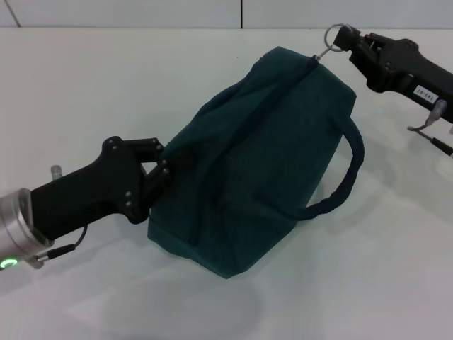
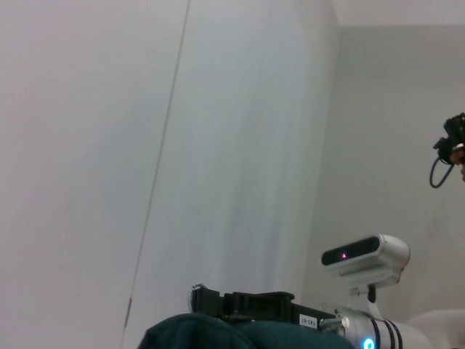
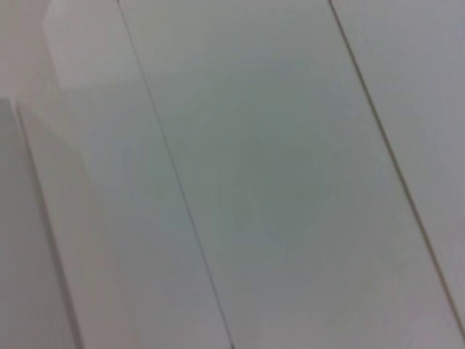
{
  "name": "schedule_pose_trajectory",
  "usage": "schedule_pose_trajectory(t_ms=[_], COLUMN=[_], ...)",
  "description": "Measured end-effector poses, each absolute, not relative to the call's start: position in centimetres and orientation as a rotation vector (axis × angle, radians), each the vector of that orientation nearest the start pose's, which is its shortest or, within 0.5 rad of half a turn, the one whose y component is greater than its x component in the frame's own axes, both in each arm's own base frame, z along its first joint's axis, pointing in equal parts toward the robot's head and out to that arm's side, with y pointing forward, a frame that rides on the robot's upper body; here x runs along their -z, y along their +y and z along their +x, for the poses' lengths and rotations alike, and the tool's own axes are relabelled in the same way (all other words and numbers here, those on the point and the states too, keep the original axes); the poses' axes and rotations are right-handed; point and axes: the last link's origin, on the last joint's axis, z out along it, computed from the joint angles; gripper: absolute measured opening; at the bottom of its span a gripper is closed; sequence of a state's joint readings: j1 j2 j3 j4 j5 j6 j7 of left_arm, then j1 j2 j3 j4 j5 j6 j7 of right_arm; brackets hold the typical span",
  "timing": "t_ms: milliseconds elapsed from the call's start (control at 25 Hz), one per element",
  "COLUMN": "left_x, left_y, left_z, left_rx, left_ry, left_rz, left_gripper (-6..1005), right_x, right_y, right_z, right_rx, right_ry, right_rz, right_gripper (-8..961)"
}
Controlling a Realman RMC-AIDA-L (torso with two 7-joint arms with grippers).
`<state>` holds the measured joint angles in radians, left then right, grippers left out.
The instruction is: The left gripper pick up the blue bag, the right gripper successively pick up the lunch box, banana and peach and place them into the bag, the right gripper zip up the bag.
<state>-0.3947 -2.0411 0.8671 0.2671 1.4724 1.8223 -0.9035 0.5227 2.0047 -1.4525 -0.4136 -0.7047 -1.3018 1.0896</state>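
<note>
Left pincer [image 1: 157, 172] clamps the near end of the bag [image 1: 262, 156], which lies on the white desk [image 1: 85, 85] with its zipper drawn closed and one loop handle [image 1: 347, 177] hanging off its right side. Right pincer [image 1: 347, 39], at the far end, pinches the silver ring pull [image 1: 334, 35].

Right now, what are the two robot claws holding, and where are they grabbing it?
Left gripper pinches the dark teal fabric bag at its near end; right gripper holds the silver zipper ring at the far end.
</note>
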Motion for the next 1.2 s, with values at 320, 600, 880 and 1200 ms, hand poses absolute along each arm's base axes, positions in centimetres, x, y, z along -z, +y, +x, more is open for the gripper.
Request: schedule_pose_trajectory(t_ms=[320, 600, 880, 1200], left_x=[0.1, -0.1, -1.8, -5.2], left_y=[25.2, 25.4, 26.6, 29.9], left_z=[-27.4, -27.3, -26.8, -24.4], left_rx=[1.358, 1.375, 1.421, 1.296], left_ry=[-0.411, -0.416, -0.493, -0.584], left_rz=[-2.410, -2.383, -2.391, -2.546], left_gripper=[98, 119, 140, 315], right_x=[0.3, 1.0, 1.6, 2.1], right_y=[36.7, 36.3, 35.4, 34.8], right_z=[22.8, 22.8, 23.4, 23.9], right_rx=[-1.222, -1.203, -1.208, -1.196], right_ry=[0.623, 0.623, 0.654, 0.675], right_rz=[-2.219, -2.251, -2.275, -2.294], right_gripper=[58, 62, 66, 72])
